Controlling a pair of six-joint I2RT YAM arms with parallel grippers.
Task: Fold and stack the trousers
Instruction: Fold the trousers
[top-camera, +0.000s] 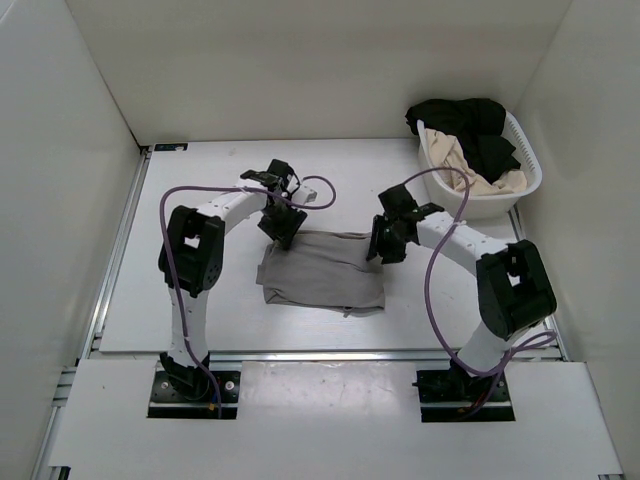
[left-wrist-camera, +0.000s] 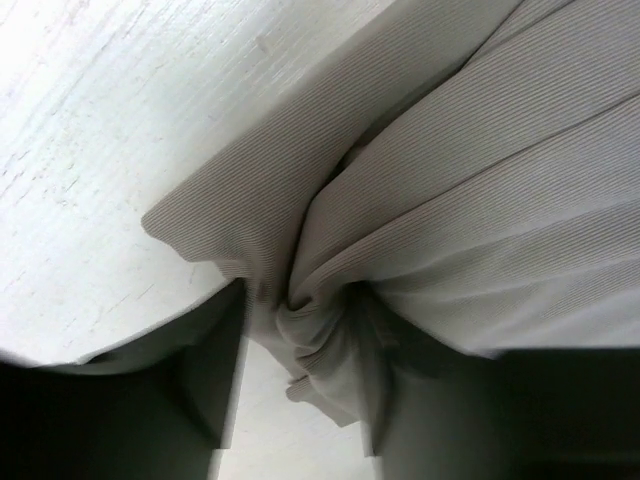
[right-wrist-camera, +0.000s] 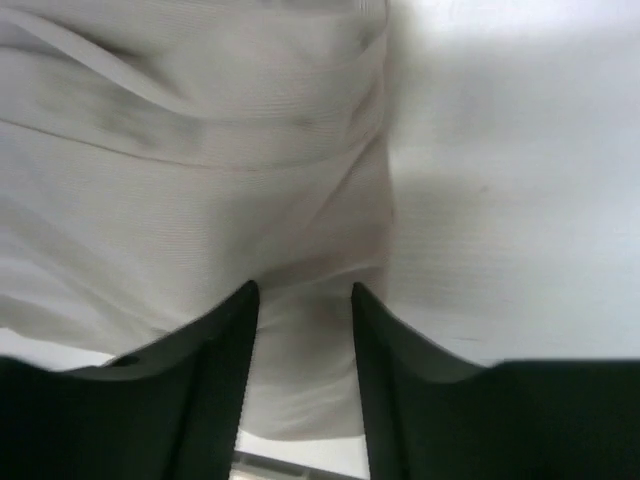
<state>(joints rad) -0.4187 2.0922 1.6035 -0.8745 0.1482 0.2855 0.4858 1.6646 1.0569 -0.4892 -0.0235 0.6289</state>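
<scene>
Backdrop: white walls are closing in a white table (top-camera: 180, 300), with both arms reaching out from its near edge.
Centre: the trousers (top-camera: 325, 272) are lying folded into a rough grey rectangle in the middle of the table, between the two claws.
Left side: the left claw (top-camera: 280, 228) is bearing down on the far left corner of the trousers. Its fingers (left-wrist-camera: 215, 390) are opening around a gathered knot of cloth.
Right side: the right claw (top-camera: 385, 243) is sitting at the right edge of the trousers. Its fingers (right-wrist-camera: 215, 380) are standing partly apart over flat cloth and are not gripping it.
Far right corner: a white basket (top-camera: 530, 180) is holding a black garment (top-camera: 465, 118) heaped over a cream garment (top-camera: 460, 165).
</scene>
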